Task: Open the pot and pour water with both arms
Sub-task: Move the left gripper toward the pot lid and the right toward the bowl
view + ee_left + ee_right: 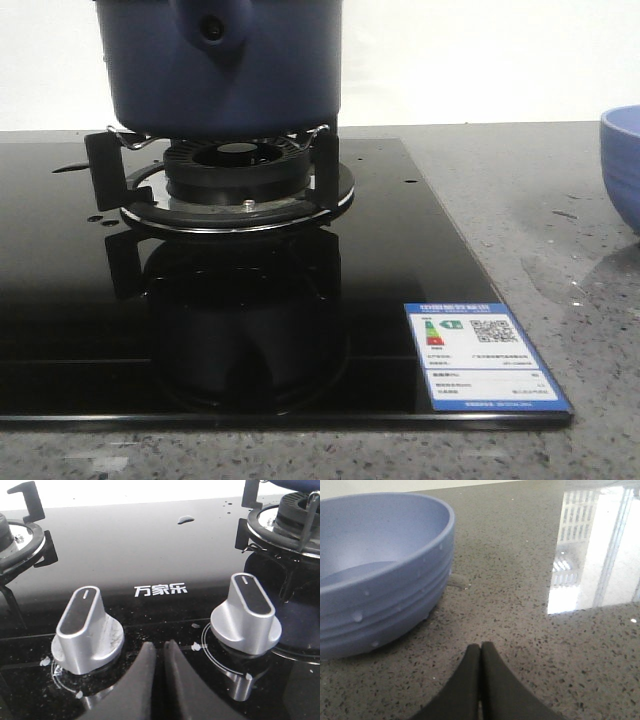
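The dark navy-blue pot [225,65] stands on the burner grate [235,175] of the black glass hob [240,330], its handle stub with a round hole [211,28] facing me; its top is cut off, so no lid shows. A sliver of the pot shows in the left wrist view [295,485]. My left gripper [160,647] is shut and empty, low over the hob between two silver knobs [87,630] [247,615]. My right gripper [480,647] is shut and empty over the grey counter, next to the lighter blue ribbed bowl [375,575]. Neither gripper shows in the front view.
The lighter blue bowl's edge shows at the far right of the front view [622,165] on the speckled counter [540,230]. An energy label [485,355] sticks on the hob's front right corner. A second burner [15,540] lies left of the knobs. Water drops lie on the glass [186,519].
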Action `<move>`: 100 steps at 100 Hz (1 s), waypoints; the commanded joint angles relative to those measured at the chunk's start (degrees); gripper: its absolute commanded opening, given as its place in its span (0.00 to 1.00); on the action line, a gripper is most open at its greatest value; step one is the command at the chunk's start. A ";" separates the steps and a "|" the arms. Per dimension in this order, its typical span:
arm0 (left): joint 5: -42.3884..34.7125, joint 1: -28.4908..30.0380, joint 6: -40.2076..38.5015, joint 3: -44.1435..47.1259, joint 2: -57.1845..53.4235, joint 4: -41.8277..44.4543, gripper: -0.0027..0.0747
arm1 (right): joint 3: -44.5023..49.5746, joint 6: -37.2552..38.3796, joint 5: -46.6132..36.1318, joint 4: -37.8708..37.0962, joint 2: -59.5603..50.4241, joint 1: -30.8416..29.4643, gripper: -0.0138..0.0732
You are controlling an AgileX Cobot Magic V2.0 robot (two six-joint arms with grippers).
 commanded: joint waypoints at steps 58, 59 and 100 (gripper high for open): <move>-2.76 0.15 -0.46 1.64 -1.49 -0.49 0.01 | 1.51 0.01 -1.33 -0.06 -0.96 -0.45 0.08; -2.76 0.15 -0.46 1.64 -1.49 -0.49 0.01 | 1.51 0.01 -1.33 -0.06 -0.96 -0.45 0.08; -8.05 0.15 -0.46 1.64 -1.49 -4.96 0.01 | 1.51 0.01 -10.02 6.91 -0.96 -0.45 0.08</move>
